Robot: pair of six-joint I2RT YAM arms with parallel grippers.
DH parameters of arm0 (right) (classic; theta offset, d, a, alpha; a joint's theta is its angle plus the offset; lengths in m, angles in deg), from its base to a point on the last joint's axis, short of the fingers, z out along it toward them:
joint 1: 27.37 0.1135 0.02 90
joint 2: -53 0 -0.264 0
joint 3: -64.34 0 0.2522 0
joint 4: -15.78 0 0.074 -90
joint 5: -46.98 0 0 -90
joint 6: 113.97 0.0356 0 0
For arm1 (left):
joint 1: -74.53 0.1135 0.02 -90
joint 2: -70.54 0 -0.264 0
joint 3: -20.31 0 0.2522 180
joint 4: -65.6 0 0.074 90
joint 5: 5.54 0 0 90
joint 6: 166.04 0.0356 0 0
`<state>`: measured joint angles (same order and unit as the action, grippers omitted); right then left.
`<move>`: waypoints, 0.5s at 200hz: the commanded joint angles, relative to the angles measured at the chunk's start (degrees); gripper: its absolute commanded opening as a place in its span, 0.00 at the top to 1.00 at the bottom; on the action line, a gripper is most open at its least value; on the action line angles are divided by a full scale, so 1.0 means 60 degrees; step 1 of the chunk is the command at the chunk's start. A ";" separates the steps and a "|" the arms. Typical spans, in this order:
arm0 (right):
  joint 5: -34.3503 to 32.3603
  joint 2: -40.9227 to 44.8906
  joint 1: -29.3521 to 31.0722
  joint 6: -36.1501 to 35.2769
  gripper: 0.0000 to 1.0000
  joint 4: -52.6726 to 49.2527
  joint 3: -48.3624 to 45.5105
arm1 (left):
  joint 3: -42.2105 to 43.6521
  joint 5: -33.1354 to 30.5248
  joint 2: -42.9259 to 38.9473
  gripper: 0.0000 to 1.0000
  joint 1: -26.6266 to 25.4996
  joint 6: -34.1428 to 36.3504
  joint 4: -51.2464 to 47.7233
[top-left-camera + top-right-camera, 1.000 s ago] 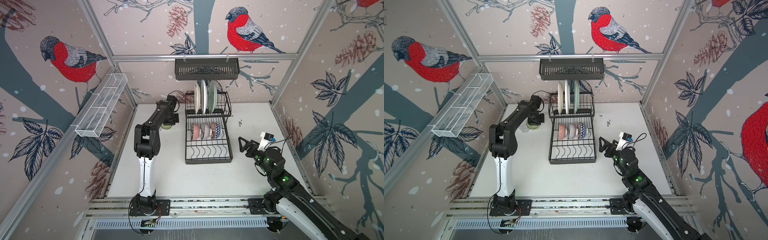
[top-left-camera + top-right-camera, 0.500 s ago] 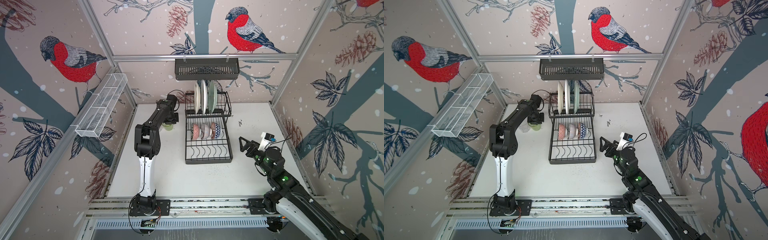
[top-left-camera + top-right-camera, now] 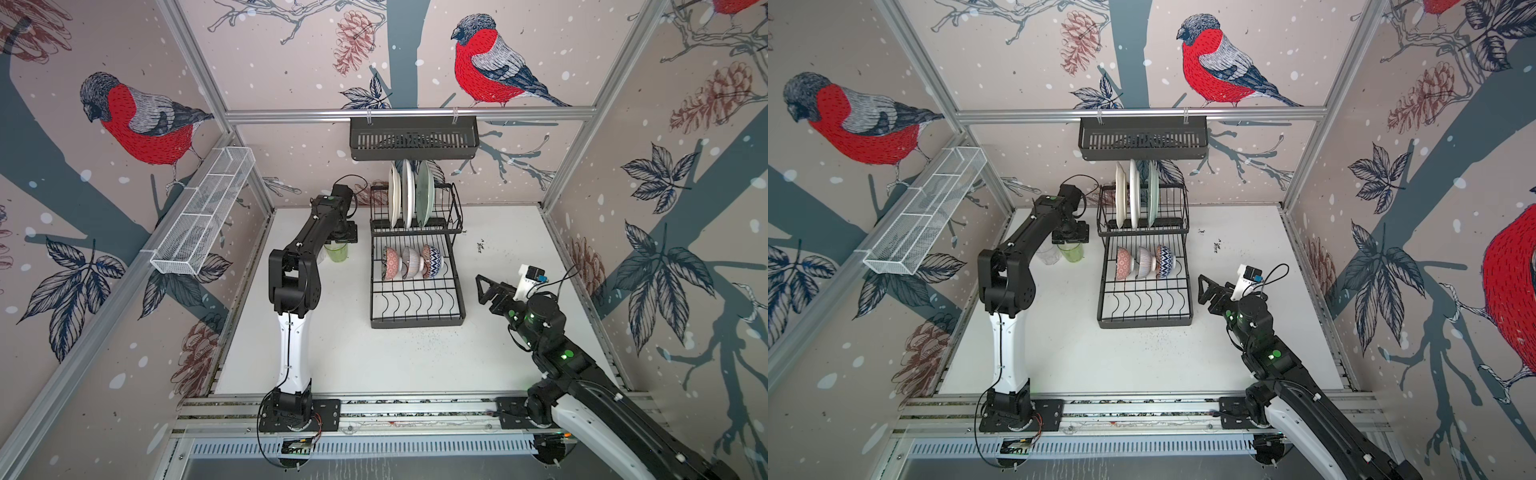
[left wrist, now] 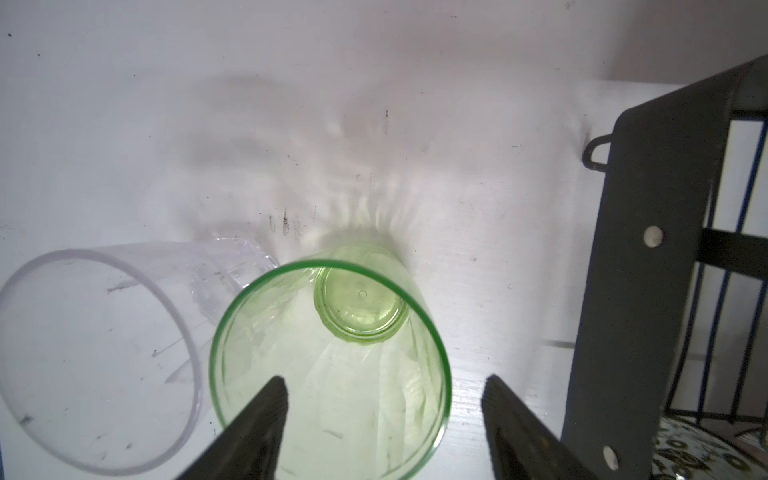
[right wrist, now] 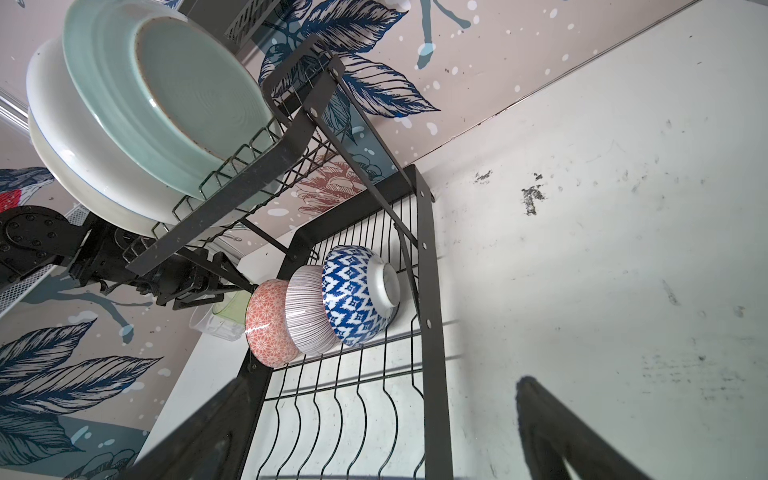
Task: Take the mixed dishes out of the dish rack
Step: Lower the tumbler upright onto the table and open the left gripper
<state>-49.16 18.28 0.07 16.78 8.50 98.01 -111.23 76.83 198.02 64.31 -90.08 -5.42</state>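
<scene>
Left gripper [image 4: 384, 379], jaws wide and empty, above the green ribbed glass tumbler [image 4: 328, 357], upright on the white table [image 4: 478, 208] just beside a clear glass tumbler [image 4: 95, 324], outside the black two-level wire dish rack [image 3: 417, 320]. The right gripper [image 5: 386, 432], equally wide and empty, is near the rack. Both glasses appear unloaded; three upright ceramic plates [image 3: 409, 199] and three patterned bowls [image 3: 409, 262] are left in it.

The left arm [image 3: 293, 286] is matte black above, with rounded joint housings, and glossy white in its lower link [image 3: 294, 353], where a thin black cable [image 3: 287, 365] runs down to a black base plate [image 3: 328, 415]. Small screws [image 5: 31, 218] ring one of its joint covers. The right arm [image 3: 542, 320] is built alike, white below; green lights [image 3: 528, 318] glow on its black joints, and a white camera mount [image 3: 524, 284] carries a looping black wire [image 3: 567, 276]. Both pairs of jaws are black and taper to points
</scene>
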 commanded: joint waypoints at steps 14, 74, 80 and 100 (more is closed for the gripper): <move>0.0139 -0.0035 -0.0020 -0.0035 0.01 0.0147 0.0027 | 0.0068 -0.0227 -0.0266 0.03 0.0078 0.0113 -0.0099; 0.0158 -0.0093 -0.0030 -0.0092 0.00 -0.0053 -0.0094 | 0.0793 -0.0396 -0.0797 0.03 0.0077 0.0011 0.0548; 0.0158 -0.0088 -0.0028 -0.0080 0.01 -0.0082 -0.0108 | 0.0806 -0.0405 -0.0811 0.03 0.0077 0.0026 0.0554; 0.0212 -0.0022 -0.0023 -0.0054 0.00 -0.0077 -0.0166 | 0.0849 -0.0355 -0.0923 0.03 0.0081 0.0007 0.0540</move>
<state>-48.13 17.76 -0.04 16.56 8.04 97.35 -106.44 75.21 193.56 64.73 -90.24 -3.32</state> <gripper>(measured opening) 0.995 0.972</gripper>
